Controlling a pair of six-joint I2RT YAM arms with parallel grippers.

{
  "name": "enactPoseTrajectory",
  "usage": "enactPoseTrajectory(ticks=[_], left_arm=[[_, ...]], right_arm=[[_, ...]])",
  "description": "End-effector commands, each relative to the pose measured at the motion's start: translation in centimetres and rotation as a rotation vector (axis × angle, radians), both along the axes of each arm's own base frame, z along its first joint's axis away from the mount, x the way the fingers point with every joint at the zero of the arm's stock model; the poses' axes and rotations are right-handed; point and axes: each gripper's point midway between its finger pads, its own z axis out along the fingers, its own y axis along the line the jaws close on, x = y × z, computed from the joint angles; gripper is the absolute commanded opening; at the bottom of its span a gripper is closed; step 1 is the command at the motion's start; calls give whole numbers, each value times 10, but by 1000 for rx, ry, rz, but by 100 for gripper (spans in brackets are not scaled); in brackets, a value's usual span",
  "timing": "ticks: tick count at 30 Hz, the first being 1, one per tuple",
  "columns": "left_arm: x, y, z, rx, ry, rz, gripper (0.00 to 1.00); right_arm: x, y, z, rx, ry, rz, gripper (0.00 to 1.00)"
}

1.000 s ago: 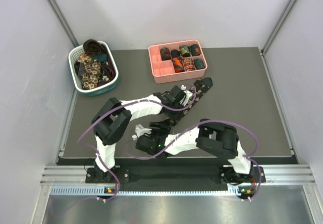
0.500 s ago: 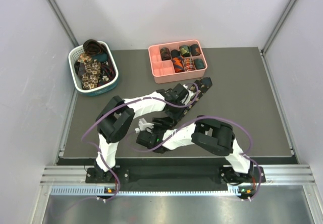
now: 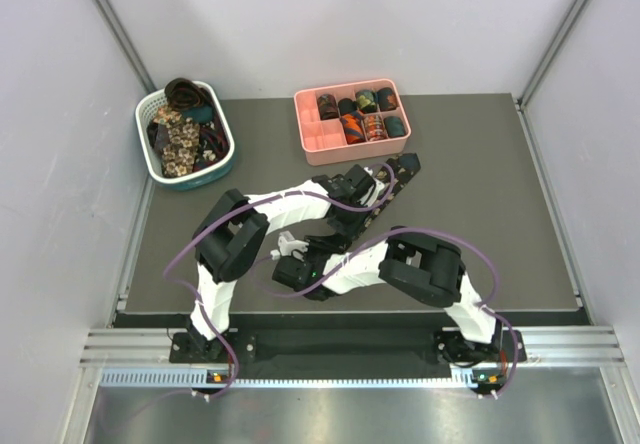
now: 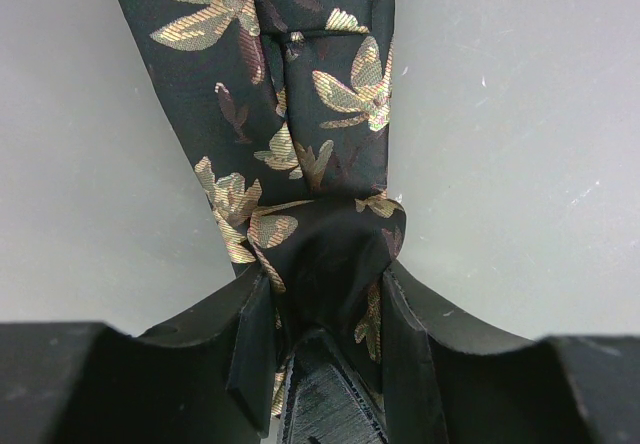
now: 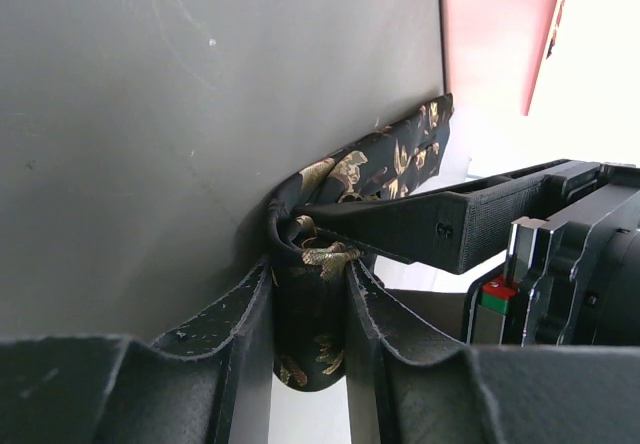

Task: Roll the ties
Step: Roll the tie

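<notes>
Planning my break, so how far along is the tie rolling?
Done: several coils sit in the pink tray. In hand: the left claw and right claw both pinch one dark floral tie on the table. Still to do: a heap of loose ties in the basket.

Tie [image 4: 300, 114], dark w/ gold floral print, comes in at 12 o'clock & runs down to 6, where L gripper [image 4: 325, 339] pinches it. Fabric bunches into a dark fold betw. the two black fingers [image 4: 255, 349], touching both. Above the pinch the tie looks doubled: wider strip slants off to 11, narrower layer lies over it toward 12. Grey table [image 4: 520, 164] at 3 & 9.
</notes>
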Motion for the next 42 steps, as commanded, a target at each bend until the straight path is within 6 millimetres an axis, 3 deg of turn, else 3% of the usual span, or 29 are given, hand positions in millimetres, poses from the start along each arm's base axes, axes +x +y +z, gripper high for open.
enactPoseTrajectory(ticks=[1,6,11,14,15,19,20,25,28,29,30,32,33,35,37,38,42], left_arm=[[-73,39,-33,172,286,-19,16],[-57,26,-21,119,225,-23,36],[-42,10,-11,61,197,-37,45],[-23,0,3,18,149,-32,53],[-17,-3,9,0,126,-25,62],[9,-11,38,-82,50,4,74],[18,-10,46,-104,30,21,82],[44,-7,94,-210,-77,72,96],[59,4,123,-274,-172,125,99],[60,13,120,-271,-180,146,99],[68,18,139,-308,-253,169,99],[72,38,135,-301,-278,240,99],[77,43,151,-339,-333,268,99],[82,64,148,-359,-336,348,99],[88,76,164,-426,-369,409,99],[90,91,155,-419,-372,449,99],[94,121,176,-480,-492,553,99]], right_arm=[[-5,-12,-29,2,126,3,0],[-14,1,-20,50,147,60,0],[-19,8,-13,78,167,89,0],[-22,10,-11,72,172,98,0],[-23,10,-10,66,175,98,0],[-26,12,-9,63,176,105,0],[-27,13,-9,60,177,110,0],[-29,16,-7,66,190,129,0],[-31,20,-1,93,209,146,0],[-34,23,-1,106,232,162,0],[-35,25,2,124,239,169,0],[-38,30,11,169,261,195,0],[-40,31,14,183,266,203,0],[-41,35,23,213,278,220,0],[-43,38,28,233,292,238,0],[-44,39,29,243,301,244,0],[-41,39,34,292,339,256,0]])
